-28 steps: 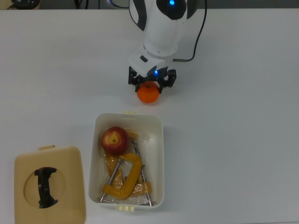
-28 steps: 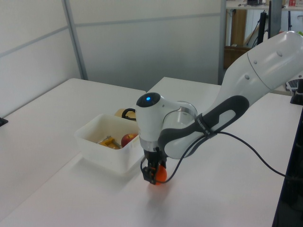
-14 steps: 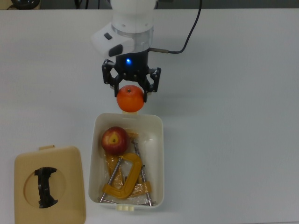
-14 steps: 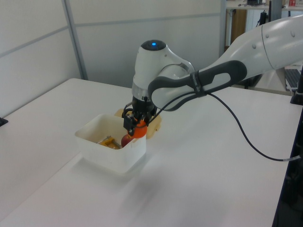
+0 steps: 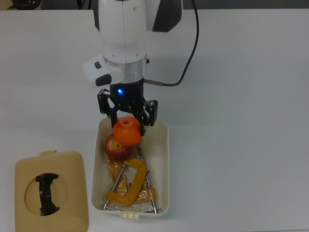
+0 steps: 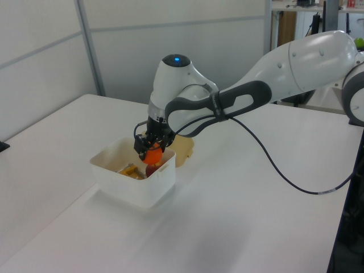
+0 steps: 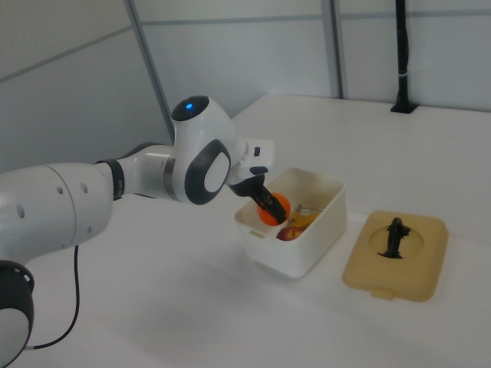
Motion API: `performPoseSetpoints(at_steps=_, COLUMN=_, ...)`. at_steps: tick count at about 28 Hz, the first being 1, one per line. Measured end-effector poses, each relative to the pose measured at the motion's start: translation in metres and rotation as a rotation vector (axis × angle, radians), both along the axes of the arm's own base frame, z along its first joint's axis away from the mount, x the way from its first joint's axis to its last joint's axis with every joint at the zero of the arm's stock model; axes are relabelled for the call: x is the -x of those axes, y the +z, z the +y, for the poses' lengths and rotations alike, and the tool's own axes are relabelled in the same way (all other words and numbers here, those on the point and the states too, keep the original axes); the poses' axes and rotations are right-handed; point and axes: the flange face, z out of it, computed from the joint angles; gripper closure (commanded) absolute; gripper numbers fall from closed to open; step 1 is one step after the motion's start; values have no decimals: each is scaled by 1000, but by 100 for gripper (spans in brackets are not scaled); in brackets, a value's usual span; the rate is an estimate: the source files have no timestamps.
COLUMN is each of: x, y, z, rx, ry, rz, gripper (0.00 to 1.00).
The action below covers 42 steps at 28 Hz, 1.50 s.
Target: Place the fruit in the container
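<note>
My pincer (image 5: 127, 119) gripped the orange (image 5: 127, 130) between its black fingers, holding it in the air over one short end of the white container (image 5: 164, 159). Inside the container, the red apple (image 5: 116, 148) lay just under the orange, with a yellow C-clamp (image 5: 129, 186) filling the other end. Beside the container on the worktop (image 5: 241, 145) lay a beige lid (image 5: 50, 191).

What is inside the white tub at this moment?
Inside the white tub lie a red apple and a yellow C-clamp on some clear wrapping. The orange, held in the gripper, hangs above the apple and covers part of it.
</note>
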Motion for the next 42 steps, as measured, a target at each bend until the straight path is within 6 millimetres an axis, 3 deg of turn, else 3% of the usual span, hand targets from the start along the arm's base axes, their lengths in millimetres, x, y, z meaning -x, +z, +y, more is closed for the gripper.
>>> performPoseSetpoints(at_steps=1, x=-2, y=-2, z=0, rx=1, ry=-8, rz=-4, gripper=0)
performPoseSetpoints(at_steps=23, x=-5, y=10, z=1, rx=9, ry=-44, rz=-21, gripper=0)
performPoseSetpoints(at_steps=31, x=19, y=14, z=2, rx=53, ry=30, rz=186, gripper=0)
performPoseSetpoints(at_steps=42, x=70, y=68, z=-3, rx=81, ry=197, rz=398, gripper=0)
